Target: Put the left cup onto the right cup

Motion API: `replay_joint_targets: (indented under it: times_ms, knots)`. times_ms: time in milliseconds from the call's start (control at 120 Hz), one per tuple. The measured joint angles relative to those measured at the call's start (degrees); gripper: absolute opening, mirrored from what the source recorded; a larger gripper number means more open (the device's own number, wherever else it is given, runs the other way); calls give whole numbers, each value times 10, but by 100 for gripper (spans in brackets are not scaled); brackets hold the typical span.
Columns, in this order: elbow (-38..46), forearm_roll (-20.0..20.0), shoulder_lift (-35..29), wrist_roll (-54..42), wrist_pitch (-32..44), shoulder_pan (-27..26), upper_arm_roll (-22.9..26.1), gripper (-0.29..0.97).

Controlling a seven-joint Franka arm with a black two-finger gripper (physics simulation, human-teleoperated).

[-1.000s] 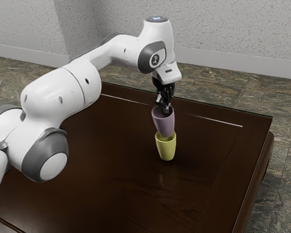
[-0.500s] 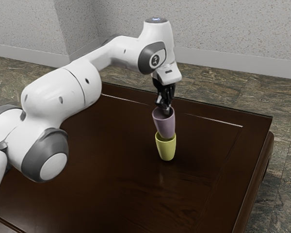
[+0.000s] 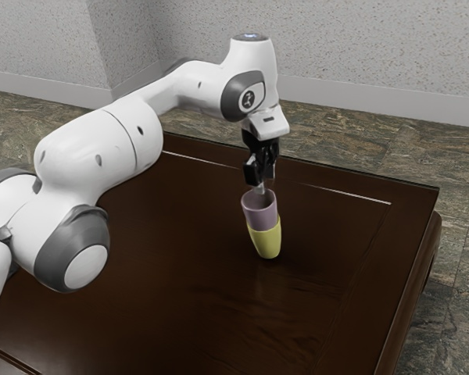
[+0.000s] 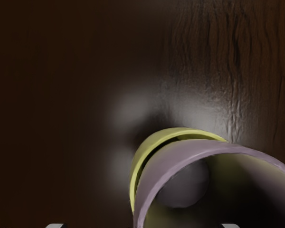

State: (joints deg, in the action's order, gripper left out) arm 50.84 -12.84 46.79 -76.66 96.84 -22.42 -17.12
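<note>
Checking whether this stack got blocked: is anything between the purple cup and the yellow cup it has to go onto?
Nothing visible stands between them. The purple cup already sits nested in the yellow cup, and the gripper is just above the purple rim.

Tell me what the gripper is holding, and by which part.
Nothing is held. The gripper has its jaws open over the rim of the purple cup, which sits nested in the yellow cup.
</note>
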Motion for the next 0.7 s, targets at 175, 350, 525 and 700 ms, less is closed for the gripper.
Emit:
replay_joint_targets:
  times_ms: [175, 350, 525, 700]
  knots:
    - [7, 4, -13, -1, -4, 4, -2, 58]
    - [48, 13, -57, -2, -4, 2, -3, 63]
    - [86, 32, -102, -2, -2, -2, -3, 66]
    - [141, 56, -163, 6, -1, -3, 1, 67]
